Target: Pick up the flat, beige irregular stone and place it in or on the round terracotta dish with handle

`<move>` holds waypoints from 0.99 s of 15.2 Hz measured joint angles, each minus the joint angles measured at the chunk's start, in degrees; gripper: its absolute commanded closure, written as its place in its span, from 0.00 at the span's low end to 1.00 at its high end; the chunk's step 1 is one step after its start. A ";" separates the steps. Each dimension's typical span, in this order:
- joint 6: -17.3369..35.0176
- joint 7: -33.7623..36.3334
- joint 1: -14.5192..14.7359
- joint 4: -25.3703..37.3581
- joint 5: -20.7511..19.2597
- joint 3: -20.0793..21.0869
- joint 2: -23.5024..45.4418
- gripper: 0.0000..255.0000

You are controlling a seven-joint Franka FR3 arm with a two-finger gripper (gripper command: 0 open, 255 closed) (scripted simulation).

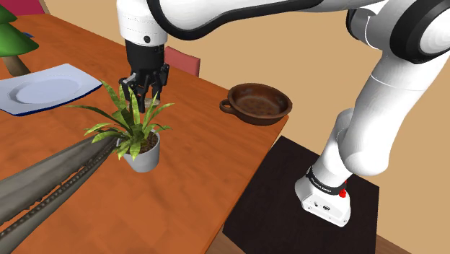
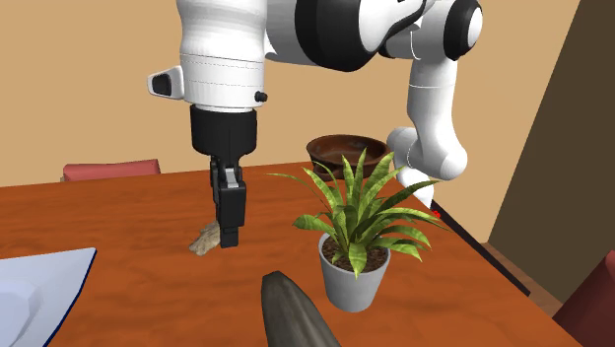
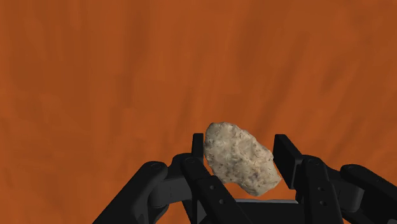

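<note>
The flat beige stone [image 3: 240,158] sits between my gripper's [image 3: 242,149] two black fingers, and both pads touch its sides. In the second exterior view the stone [image 2: 204,239] is down at the tabletop, poking out beside the lowered gripper [image 2: 229,235]. From the shoulder view the gripper [image 1: 146,85] hangs just behind the potted plant's leaves. The round brown dish with a handle [image 1: 257,102] stands near the table's edge at that view's right, well apart from the gripper; it also shows behind the plant as the dish [image 2: 333,150].
A potted plant in a white pot [image 1: 134,128] stands close in front of the gripper. A white plate with a blue edge [image 1: 45,90] lies at the shoulder view's left. A long grey object [image 1: 50,180] lies across the wooden table [image 1: 195,155].
</note>
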 measured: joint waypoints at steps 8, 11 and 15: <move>-1.61 0.10 0.10 1.68 -0.03 0.07 0.09 1.00; -3.83 0.00 0.11 4.00 -0.04 0.08 0.19 1.00; -7.18 -0.02 0.23 7.74 -0.17 0.14 0.60 1.00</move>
